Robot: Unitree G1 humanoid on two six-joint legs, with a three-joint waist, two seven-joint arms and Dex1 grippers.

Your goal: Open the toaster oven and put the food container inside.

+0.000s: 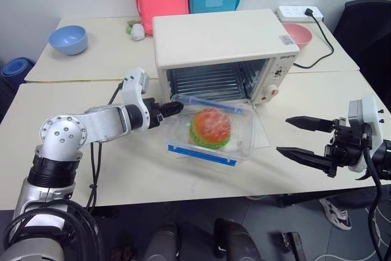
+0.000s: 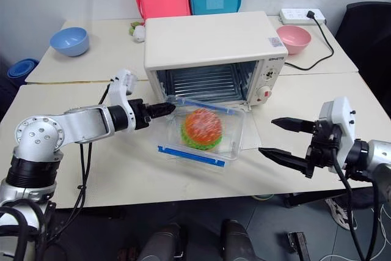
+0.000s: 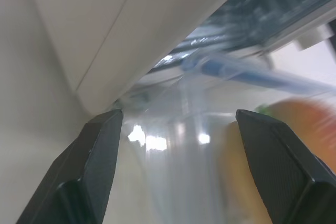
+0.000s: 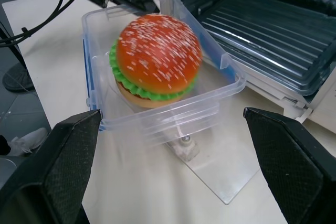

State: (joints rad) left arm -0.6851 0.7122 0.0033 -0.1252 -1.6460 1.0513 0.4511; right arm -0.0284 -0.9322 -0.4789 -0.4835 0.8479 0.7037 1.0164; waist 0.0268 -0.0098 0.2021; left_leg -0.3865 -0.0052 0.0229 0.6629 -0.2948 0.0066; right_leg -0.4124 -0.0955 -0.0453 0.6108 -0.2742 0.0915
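Cream desk (image 1: 73, 169), two claws flanking food container (image 1: 211, 132).
Left claw (image 1: 173, 109) parted at its corner; right claw (image 1: 301, 138) wide, empty; long axis across open toaster oven (image 1: 223, 47) mouth.

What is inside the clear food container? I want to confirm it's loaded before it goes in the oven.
A toy sesame burger with a green lettuce layer sits inside the food container. Its underside is hidden.

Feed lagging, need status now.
Left claw open at clear plastic burger box; right claw open, empty. Box sits on cream toaster oven's lowered glass door. Nothing blocking.
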